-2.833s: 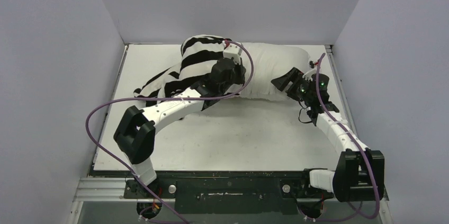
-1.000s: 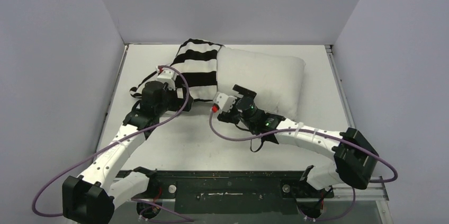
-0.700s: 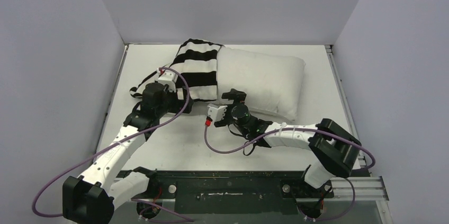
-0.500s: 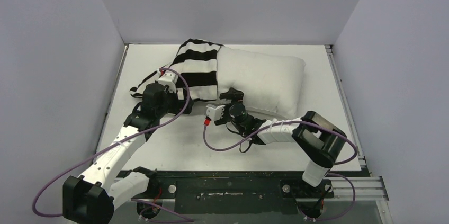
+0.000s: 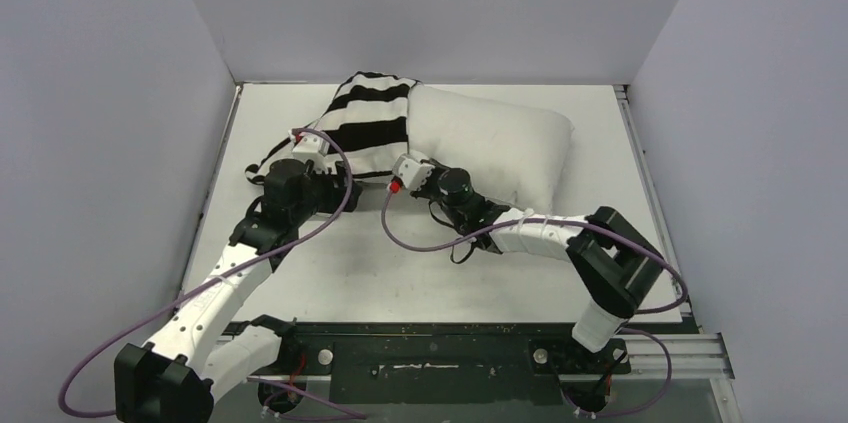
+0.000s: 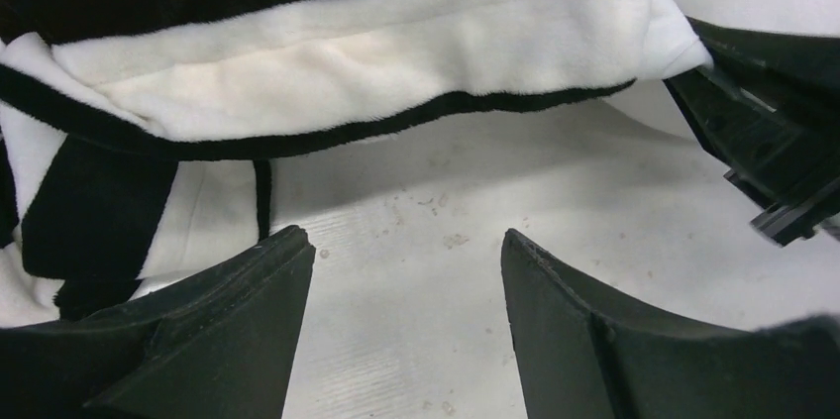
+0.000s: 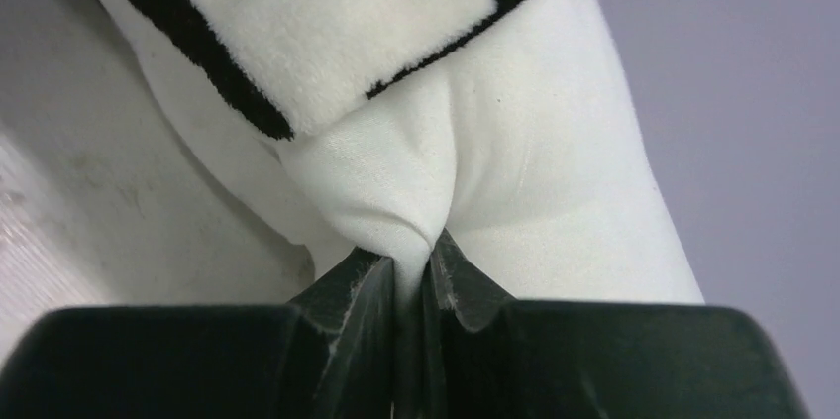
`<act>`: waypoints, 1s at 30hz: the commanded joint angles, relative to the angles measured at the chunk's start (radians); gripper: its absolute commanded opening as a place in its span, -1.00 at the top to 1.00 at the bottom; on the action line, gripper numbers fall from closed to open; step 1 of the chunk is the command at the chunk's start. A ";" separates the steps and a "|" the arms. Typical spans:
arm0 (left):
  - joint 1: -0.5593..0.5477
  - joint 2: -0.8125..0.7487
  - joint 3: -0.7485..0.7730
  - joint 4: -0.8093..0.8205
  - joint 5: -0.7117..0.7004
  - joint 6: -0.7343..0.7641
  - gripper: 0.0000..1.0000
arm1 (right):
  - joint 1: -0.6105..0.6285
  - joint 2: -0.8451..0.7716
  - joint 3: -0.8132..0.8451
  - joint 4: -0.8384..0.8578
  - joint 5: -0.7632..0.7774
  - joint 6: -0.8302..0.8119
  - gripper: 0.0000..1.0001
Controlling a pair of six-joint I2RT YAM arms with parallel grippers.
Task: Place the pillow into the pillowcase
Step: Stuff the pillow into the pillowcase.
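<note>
Surface: white, lightly scuffed table [image 5: 420,263], closed in on three sides by pale grey-lilac walls [image 5: 430,3].
Pillow: plump off-white pillow [image 5: 500,138] lies at the far side of the table, right of centre, long side running left to right.
Pillowcase: black-and-white striped pillowcase [image 5: 365,123] lies rumpled at the far left of centre. Its right edge laps over the left end of the pillow, and most of the pillow is bare.
Right gripper: right gripper [image 7: 414,265] is at the pillow's near left corner. The fingers are closed tight on a small pinch of plain white pillow fabric, drawn into a peak between the tips. The striped hem sits just above that pinch, touching the pillow.
Left gripper: left gripper [image 6: 406,246] is well above the table, just short of the pillowcase's near edge. The jaws stand well apart with only bare table between them, and nothing is held.
Arms: left arm reaches in from the near left. The right arm bends across from the near right, so both wrists end up close together by the overlap.
Cables: purple cables [image 5: 415,233] loop from each wrist.
</note>
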 commanded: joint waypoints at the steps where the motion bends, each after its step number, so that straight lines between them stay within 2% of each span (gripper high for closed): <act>1: -0.006 -0.061 0.035 0.123 0.035 -0.098 -0.30 | -0.003 -0.180 0.208 -0.183 -0.056 0.354 1.00; 7: -0.007 -0.056 0.204 -0.011 0.012 -0.084 -0.15 | -0.044 -0.337 0.334 -0.437 -0.196 0.681 1.00; 10: -0.007 -0.040 0.311 -0.111 -0.010 -0.092 -0.10 | -0.069 -0.391 0.411 -0.565 -0.263 0.793 1.00; 14: -0.007 -0.027 0.417 -0.157 -0.015 -0.093 -0.01 | -0.119 -0.446 0.414 -0.661 -0.399 0.911 1.00; 21: -0.006 0.102 0.466 -0.129 -0.094 -0.054 0.14 | -0.140 -0.454 0.388 -0.701 -0.426 0.977 1.00; 30: 0.002 0.307 0.467 0.017 -0.077 -0.023 0.27 | -0.207 -0.414 0.391 -0.708 -0.501 1.008 1.00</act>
